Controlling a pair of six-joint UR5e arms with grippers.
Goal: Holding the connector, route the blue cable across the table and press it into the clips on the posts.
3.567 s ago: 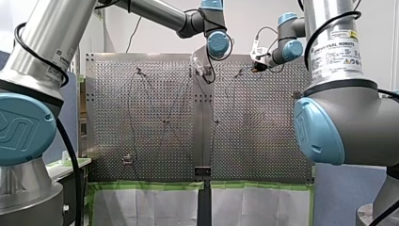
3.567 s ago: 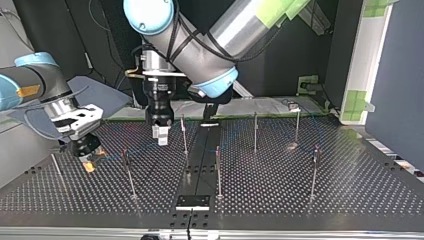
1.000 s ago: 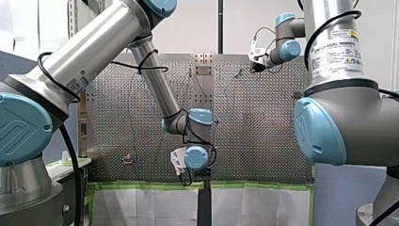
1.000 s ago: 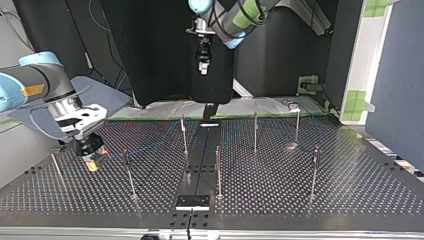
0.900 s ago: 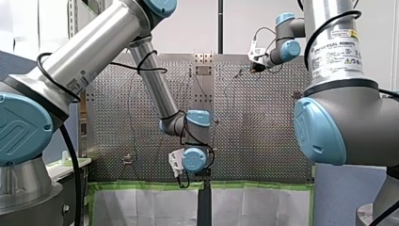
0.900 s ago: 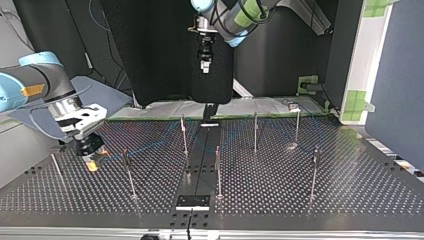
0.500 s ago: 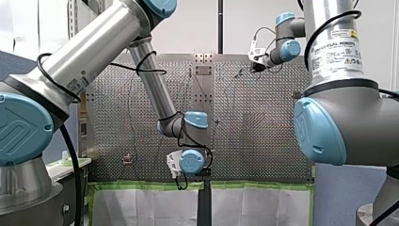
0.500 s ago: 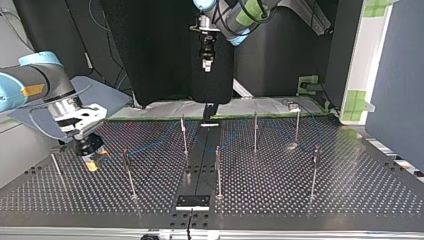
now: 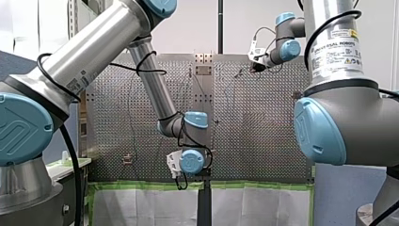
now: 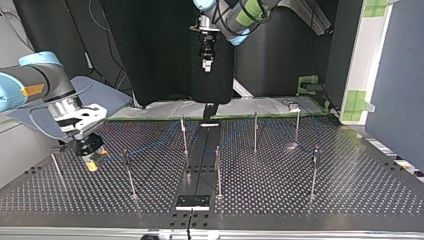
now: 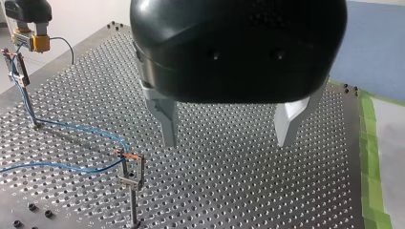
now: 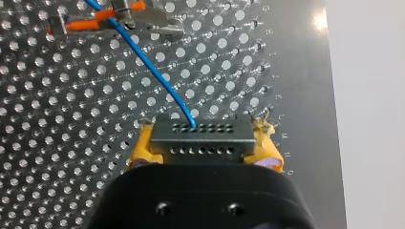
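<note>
While right gripper (image 12: 204, 149) clamps connector (image 12: 201, 135) at table's (image 12: 298, 71) edge, left gripper (image 11: 229, 128) hangs wide open, empty. Next, probably: both arms stay still.

my left gripper (image 11: 225, 143), black shell with two metal fingers spread well apart, hangs over the perforated metal table (image 11: 248, 191). thin blue cable (image 11: 86, 128) passes the orange-tipped clip (image 11: 130, 155) atop a slim metal post (image 11: 133, 200) nearby.

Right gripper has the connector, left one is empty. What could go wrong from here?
1. The blue cable runs nearly straight from the connector to the nearest clip; if my right gripper pulls away, it may pop out or strain the connector.
2. My left gripper hangs open above the table, so nothing steadies the cable at the post clip beside it.
</note>
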